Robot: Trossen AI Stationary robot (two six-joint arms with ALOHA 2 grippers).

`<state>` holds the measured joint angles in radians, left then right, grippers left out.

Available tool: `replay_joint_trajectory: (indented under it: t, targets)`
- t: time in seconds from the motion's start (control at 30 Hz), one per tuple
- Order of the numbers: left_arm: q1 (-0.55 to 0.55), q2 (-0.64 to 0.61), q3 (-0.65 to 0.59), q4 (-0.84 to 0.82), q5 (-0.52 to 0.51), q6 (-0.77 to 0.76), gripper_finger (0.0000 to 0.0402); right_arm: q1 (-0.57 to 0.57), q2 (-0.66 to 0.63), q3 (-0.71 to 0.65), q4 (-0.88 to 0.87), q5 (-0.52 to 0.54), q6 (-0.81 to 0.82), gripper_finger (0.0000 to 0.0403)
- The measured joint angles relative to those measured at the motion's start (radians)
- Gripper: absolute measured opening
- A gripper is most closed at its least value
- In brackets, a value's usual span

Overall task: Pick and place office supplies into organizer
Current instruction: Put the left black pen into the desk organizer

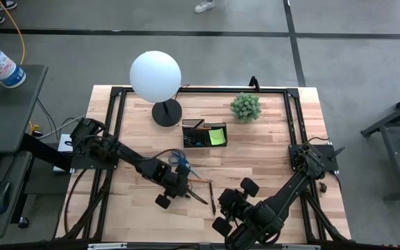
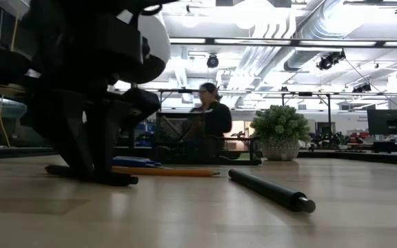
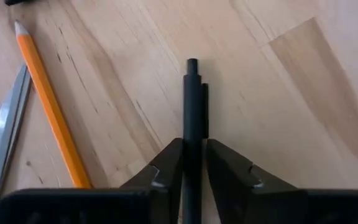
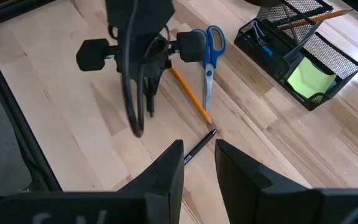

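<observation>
The left gripper (image 3: 191, 168) pinches a black pen (image 3: 191, 112) against the table, at seven o'clock from the organizer (image 1: 204, 133). A pencil (image 3: 51, 106) and scissors (image 4: 210, 56) lie just beside; a skewed lift could let the pen slip. The right gripper (image 4: 197, 163) waits part-open above a second pen (image 4: 197, 148).

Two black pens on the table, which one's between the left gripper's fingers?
The pen beside the orange pencil and scissors. The other pen lies free, nearer the right gripper.
</observation>
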<state>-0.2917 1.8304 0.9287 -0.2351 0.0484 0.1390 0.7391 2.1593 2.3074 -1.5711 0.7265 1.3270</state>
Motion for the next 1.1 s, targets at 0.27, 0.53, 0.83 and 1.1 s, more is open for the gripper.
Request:
replay_joint_trajectory:
  t: [0.27,0.53,0.83,1.1]
  targets:
    - [-0.011,0.003,0.0,0.0,-0.034,-0.039,0.0015,0.0,0.0,0.0,0.0,0.002,0.0,0.0082]
    - [-0.011,-0.042,-0.004,-0.044,-0.048,-0.041,0.0007,0.0,0.0,0.0,0.0,0.001,0.0,0.0082]
    - [-0.009,-0.068,0.132,-0.224,-0.087,-0.022,0.0005,0.003,0.0,0.0,0.0,-0.003,0.0,0.0082]
    - [0.021,-0.07,0.237,-0.284,-0.112,-0.003,0.0003,0.031,0.0,0.0,0.0,-0.038,0.034,0.0082]
